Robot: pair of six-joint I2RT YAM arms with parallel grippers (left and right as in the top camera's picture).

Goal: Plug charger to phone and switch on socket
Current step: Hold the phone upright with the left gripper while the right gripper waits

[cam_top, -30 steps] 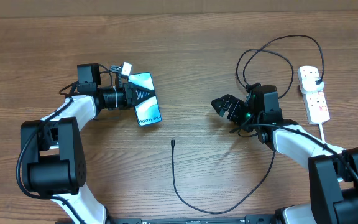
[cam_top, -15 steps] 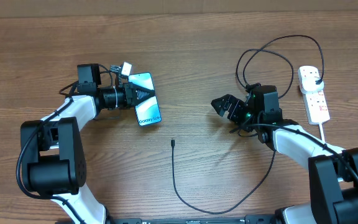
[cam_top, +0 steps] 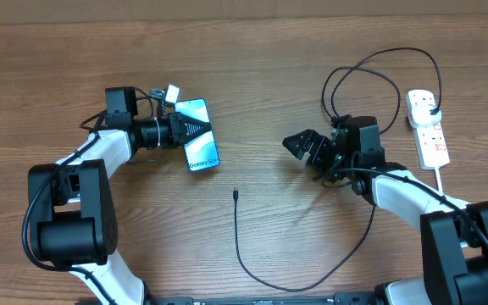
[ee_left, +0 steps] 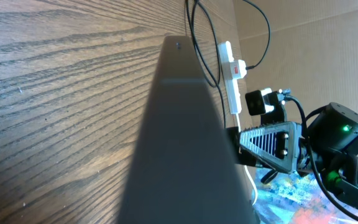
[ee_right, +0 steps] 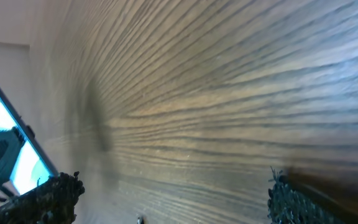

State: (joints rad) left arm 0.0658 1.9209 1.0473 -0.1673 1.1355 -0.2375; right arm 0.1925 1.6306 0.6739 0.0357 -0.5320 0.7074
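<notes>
Your left gripper (cam_top: 197, 129) is clamped on the left long edge of the phone (cam_top: 202, 155). The phone's lit screen faces up over the wooden table (cam_top: 252, 59); it is held up off the table. Your right gripper (cam_top: 298, 146), well right of the phone, has its jaws spread wide and holds nothing. The socket (cam_top: 434, 146) lies far right of the phone, too small to read its switches. The charger (cam_top: 252, 273) curves below and right of the phone, and its connector tip (cam_top: 236, 195) lies loose just below-right of it. In your left wrist view the phone is only a dark blurred slab.
</notes>
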